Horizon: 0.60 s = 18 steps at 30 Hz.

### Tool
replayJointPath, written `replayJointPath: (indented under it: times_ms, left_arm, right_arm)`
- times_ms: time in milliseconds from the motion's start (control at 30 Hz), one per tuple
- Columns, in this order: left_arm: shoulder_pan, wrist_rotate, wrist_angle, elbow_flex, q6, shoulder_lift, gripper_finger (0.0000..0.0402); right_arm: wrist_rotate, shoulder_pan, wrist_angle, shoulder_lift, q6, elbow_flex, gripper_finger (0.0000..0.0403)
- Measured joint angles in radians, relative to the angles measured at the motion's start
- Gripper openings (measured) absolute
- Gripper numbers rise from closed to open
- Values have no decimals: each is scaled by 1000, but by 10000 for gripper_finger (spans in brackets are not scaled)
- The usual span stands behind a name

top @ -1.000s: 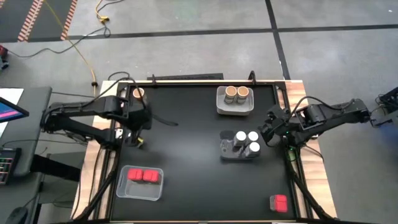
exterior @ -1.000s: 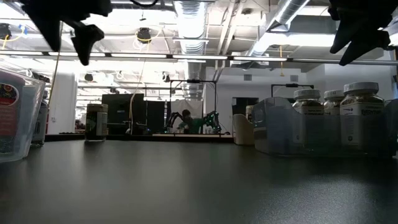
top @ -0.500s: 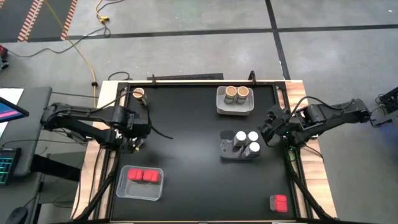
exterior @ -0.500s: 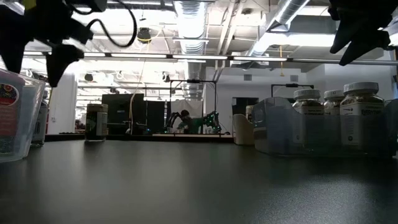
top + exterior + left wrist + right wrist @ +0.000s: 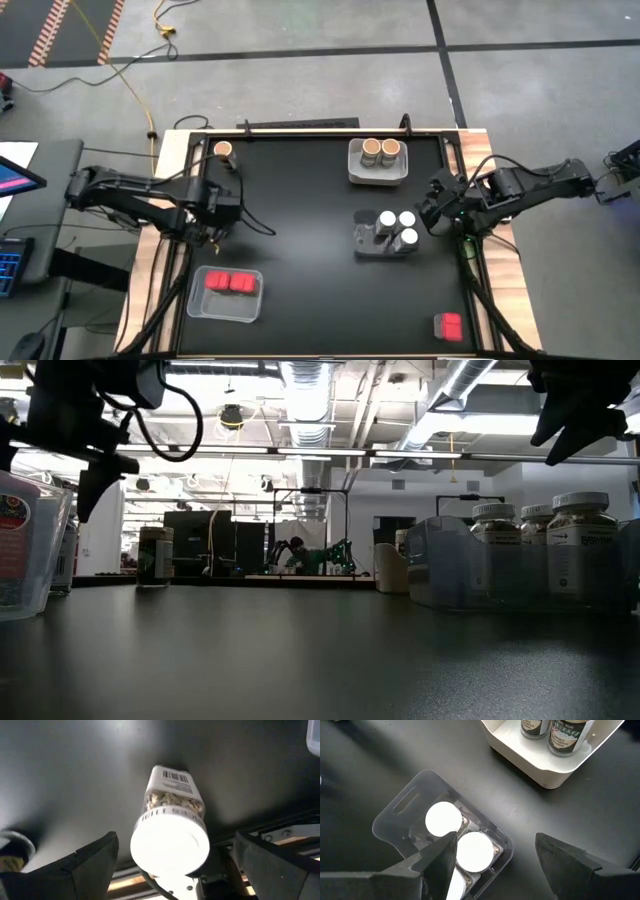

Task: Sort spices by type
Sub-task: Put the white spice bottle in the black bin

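A white-lidded spice jar [image 5: 170,835] stands upright on the black table near its left edge. My left gripper [image 5: 176,845] hangs right above it, pointing down and open, one finger on either side of the lid, a gap at each side. In the high view this gripper [image 5: 213,230] hides the jar. My right gripper [image 5: 432,212] hovers open beside a clear tray [image 5: 372,250] holding three white-lidded jars [image 5: 470,851]. A single cork-topped jar [image 5: 222,149] stands at the far left corner. A red box [image 5: 448,325] lies at the near right.
A white tray [image 5: 352,172] at the far middle holds two cork-topped jars [image 5: 380,150]. A clear tray [image 5: 196,300] near the front left holds two red boxes [image 5: 228,283]. The table's wooden left rim [image 5: 125,882] runs close behind the jar. Bare black table lies in the middle.
My left gripper has come down and back toward the table's near left, over the white-lidded jar, turning about its own axis as it sank. It has stayed open. My right gripper has kept still.
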Motion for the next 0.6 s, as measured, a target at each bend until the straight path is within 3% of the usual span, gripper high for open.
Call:
replayJointPath:
  times_ms: [600]
  left_arm:
    - [0, -15, 97, -27, 297, 0, 356]
  right_arm:
    - [0, 0, 0, 0, 16, 0, 297]
